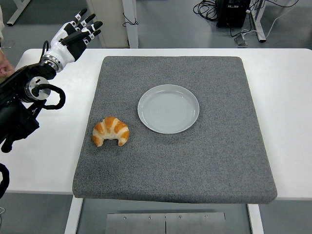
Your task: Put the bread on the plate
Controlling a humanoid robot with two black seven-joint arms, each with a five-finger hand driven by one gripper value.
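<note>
The table [287, 83] is plain white. On it lies a speckled dark grey mat [209, 161]. The plate [168, 108] is pale grey-white with faint concentric rings. The croissant [111, 130] is golden brown with paler cream bands. The left robot hand [73, 35] is white with black fingers.

Robotics lab test bench

A white table [287, 97] topped with a grey foam mat [195, 161] stands on a bare grey floor [165, 22]; at the upper right of the frame, black cables [207, 7] and a dark equipment box [233, 12] sit among white desk legs [258, 22].
</note>
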